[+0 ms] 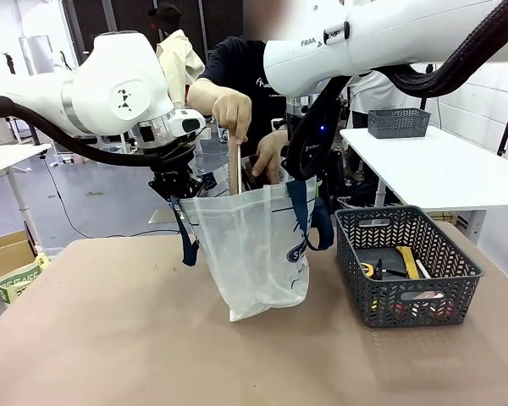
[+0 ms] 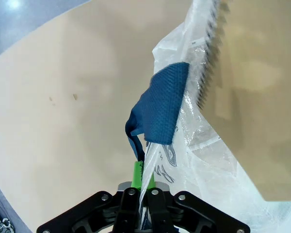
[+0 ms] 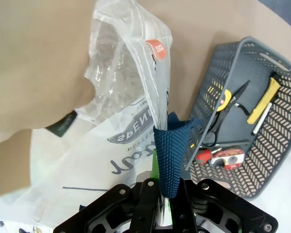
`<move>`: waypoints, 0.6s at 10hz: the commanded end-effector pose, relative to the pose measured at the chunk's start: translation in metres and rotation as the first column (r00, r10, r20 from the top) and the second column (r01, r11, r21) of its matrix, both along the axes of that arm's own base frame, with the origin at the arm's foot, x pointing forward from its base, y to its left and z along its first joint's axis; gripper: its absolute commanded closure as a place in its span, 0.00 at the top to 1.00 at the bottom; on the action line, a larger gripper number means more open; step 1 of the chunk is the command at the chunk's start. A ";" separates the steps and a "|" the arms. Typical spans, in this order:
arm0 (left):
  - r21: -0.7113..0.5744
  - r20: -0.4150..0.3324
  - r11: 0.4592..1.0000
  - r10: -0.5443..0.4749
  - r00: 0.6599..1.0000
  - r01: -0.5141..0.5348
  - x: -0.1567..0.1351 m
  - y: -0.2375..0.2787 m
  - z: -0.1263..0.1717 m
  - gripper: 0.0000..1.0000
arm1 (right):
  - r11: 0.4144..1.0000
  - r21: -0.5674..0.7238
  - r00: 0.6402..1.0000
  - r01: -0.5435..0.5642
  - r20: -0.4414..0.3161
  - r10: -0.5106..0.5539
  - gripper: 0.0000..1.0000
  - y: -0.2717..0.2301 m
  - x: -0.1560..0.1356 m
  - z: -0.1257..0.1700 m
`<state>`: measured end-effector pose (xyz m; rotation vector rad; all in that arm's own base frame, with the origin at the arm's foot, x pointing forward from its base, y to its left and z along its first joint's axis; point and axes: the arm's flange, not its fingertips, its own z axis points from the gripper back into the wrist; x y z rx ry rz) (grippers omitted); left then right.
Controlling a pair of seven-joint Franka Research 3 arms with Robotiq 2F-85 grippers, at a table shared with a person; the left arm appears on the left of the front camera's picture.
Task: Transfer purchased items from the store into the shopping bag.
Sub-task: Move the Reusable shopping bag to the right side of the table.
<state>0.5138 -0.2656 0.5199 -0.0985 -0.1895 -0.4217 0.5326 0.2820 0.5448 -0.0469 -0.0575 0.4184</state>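
The bag (image 1: pixel 254 245) hangs in the middle of the table (image 1: pixel 102 338), its lower end reaching the surface. It is just left of the basket (image 1: pixel 406 292), with a small gap between them. Its mouth is held up from both sides. The left gripper (image 2: pixel 141 169) has its jaws pressed together on the bag's rim and a navy strap (image 2: pixel 160 109). One green pad (image 2: pixel 137 174) shows and the other is covered by plastic. The right gripper (image 3: pixel 159 187) is closed on the rim as well, but one of its fingertips is hidden behind the other strap (image 3: pixel 172 155). Over the open mouth a person's hand (image 1: pixel 232 110) holds a thin pale stick (image 1: pixel 238 169) upright. The stick's lower end goes behind the rim, and I cannot tell how deep it reaches. The second hand (image 1: pixel 269 152) is partly covered by the right arm (image 1: pixel 381 38). In both wrist views a large beige shape (image 2: pixel 262 121) lies blurred close to the lens, and I cannot say what it is. In the basket lie scissors (image 3: pixel 225 109), a yellow-handled tool (image 3: pixel 264 97) and something red (image 3: pixel 203 155); the rest is too dark to make out. The table is bare in front of the bag and to its left. The basket's right side is near the table edge.
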 end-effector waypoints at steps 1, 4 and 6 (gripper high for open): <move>0.006 0.014 1.000 -0.017 1.000 0.017 0.000 0.001 0.000 0.00 | 0.999 -0.009 0.999 -0.033 -0.007 0.033 0.00 -0.003 0.000 -0.001; 0.002 0.016 0.999 -0.032 0.999 0.032 -0.001 0.002 0.002 0.00 | 0.999 -0.017 0.999 -0.045 -0.013 0.045 0.00 -0.004 0.000 -0.001; 0.004 0.019 1.000 -0.031 0.999 0.031 -0.002 0.003 0.003 0.00 | 0.998 -0.033 0.999 -0.045 -0.016 0.045 0.00 -0.005 0.000 -0.001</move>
